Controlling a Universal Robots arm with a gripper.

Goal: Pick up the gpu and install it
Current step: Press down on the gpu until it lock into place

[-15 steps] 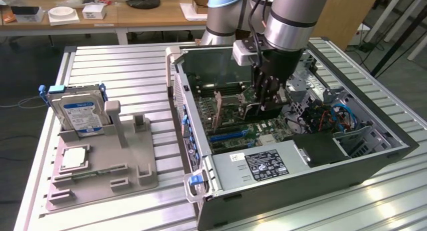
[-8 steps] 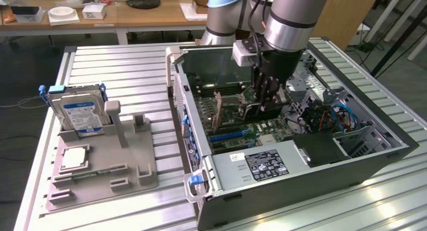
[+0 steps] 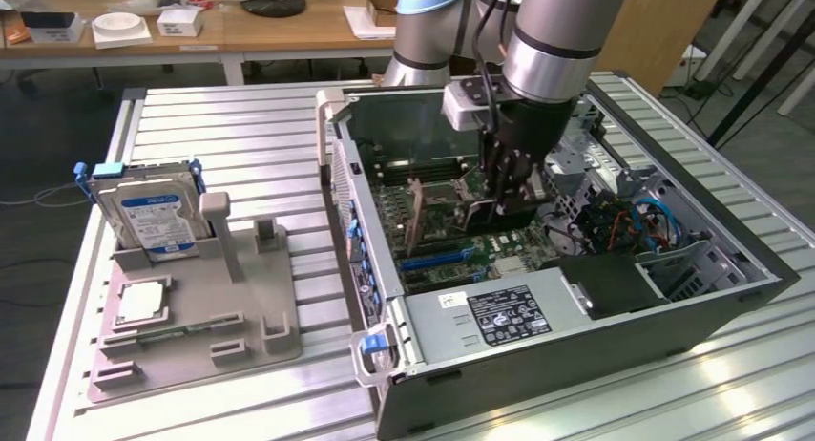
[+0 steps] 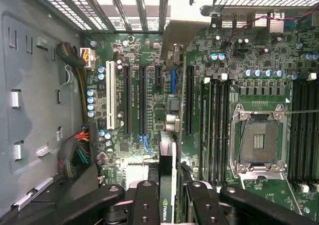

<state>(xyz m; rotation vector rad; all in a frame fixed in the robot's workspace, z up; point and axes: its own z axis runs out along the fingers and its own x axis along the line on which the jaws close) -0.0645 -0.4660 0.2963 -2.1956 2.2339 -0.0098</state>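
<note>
The gpu (image 4: 166, 155) is a thin dark card seen edge-on in the wrist view, with a green logo near my fingers and its silver end bracket (image 4: 180, 33) toward the case's slotted rear wall. My gripper (image 4: 167, 197) is shut on it, one black finger (image 4: 144, 205) on each side. The card stands over the motherboard, in line with the short blue slot (image 4: 173, 80); whether it sits in a slot I cannot tell. In the exterior view the gripper (image 3: 510, 198) reaches down into the open computer case (image 3: 713, 303) with the gpu (image 3: 474, 210) below it.
Long black expansion slots (image 4: 142, 100), memory slots (image 4: 215, 130) and an open processor socket (image 4: 259, 140) lie around the card. A power supply (image 3: 510, 315) fills the case's near end. On the exterior view's left, a grey fixture (image 3: 255, 326) holds a hard drive (image 3: 151, 221) and a square chip (image 3: 140, 303).
</note>
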